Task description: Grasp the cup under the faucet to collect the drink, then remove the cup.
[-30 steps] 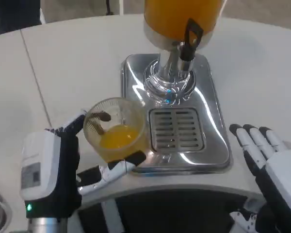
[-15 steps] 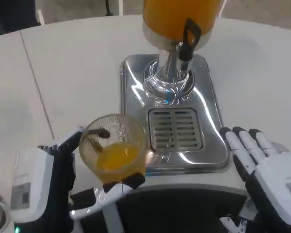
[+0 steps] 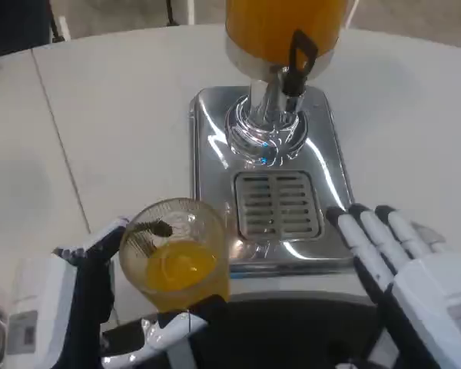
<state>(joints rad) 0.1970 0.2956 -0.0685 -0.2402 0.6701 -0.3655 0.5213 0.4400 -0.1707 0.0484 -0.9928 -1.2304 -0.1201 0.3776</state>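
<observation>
Fingers [image 3: 100,250] of the left hand [image 3: 77,307] wrap a clear round cup [image 3: 177,257] holding orange drink, at the table's [image 3: 115,115] near edge, beside the tray [image 3: 215,146]. Right hand [image 3: 411,277] hovers, fingers spread, near the polished steel tray's slotted grille [image 3: 278,204] corner. Above stands the orange dispenser [image 3: 280,31] with its black faucet [image 3: 298,58].

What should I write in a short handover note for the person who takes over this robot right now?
Left hand: grips the cup, which holds some orange drink.
Right hand: holds nothing, fingers apart, by the right edge of the drip tray.
Cup: off the tray, at the table's near edge, well away from the faucet of the dispenser.
Done: drink collected, cup removed from under the faucet.
Left: probably only to set the cup down safely.
</observation>
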